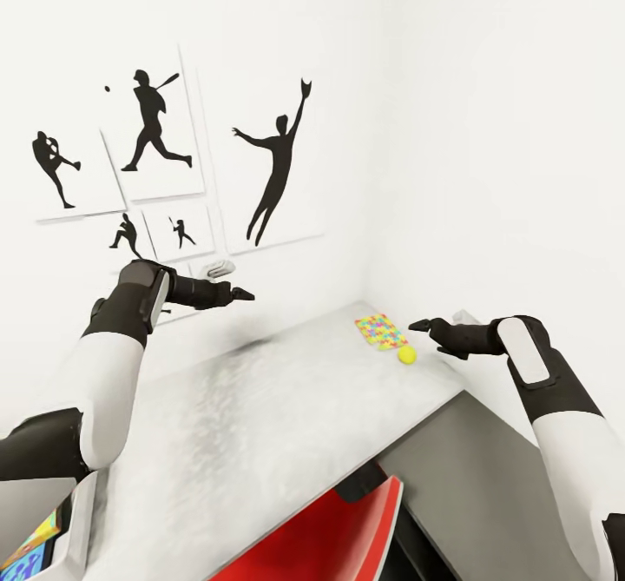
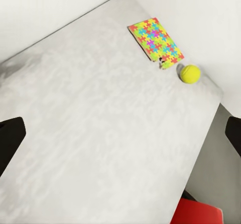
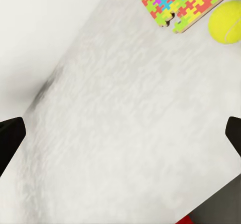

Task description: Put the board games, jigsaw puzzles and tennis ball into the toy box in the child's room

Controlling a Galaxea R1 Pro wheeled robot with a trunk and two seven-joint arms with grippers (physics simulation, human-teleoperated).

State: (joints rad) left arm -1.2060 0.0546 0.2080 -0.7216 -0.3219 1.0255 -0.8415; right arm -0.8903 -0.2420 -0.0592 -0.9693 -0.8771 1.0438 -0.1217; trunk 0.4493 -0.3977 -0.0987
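Puzzle slab [image 1: 380,331], multicoloured interlocking pieces, lies flat on my worktop [image 1: 260,425] in the far corner, close to both walls. Tennis ball [image 1: 406,353], yellow-green, sits just beside the slab's near corner, by the worktop's right edge; whether the two touch I cannot tell. My left wrist view shows the same pair, slab [image 2: 156,40] and ball [image 2: 190,74], as does my right wrist view, slab [image 3: 183,3] and ball [image 3: 226,22].

My right fingers [image 1: 423,325] hang just right of the ball, above the worktop edge, spread wide and holding nothing. My left fingers [image 1: 241,293] hover over the worktop's far left part near the wall, likewise wide and unladen, well apart from both toys.

Sports-silhouette prints [image 1: 152,129] hang on the left wall. Red chair [image 1: 330,538] stands at the worktop's near edge. At lower left, a grey bin wall [image 1: 76,524] with a colourful cover [image 1: 30,546] inside.
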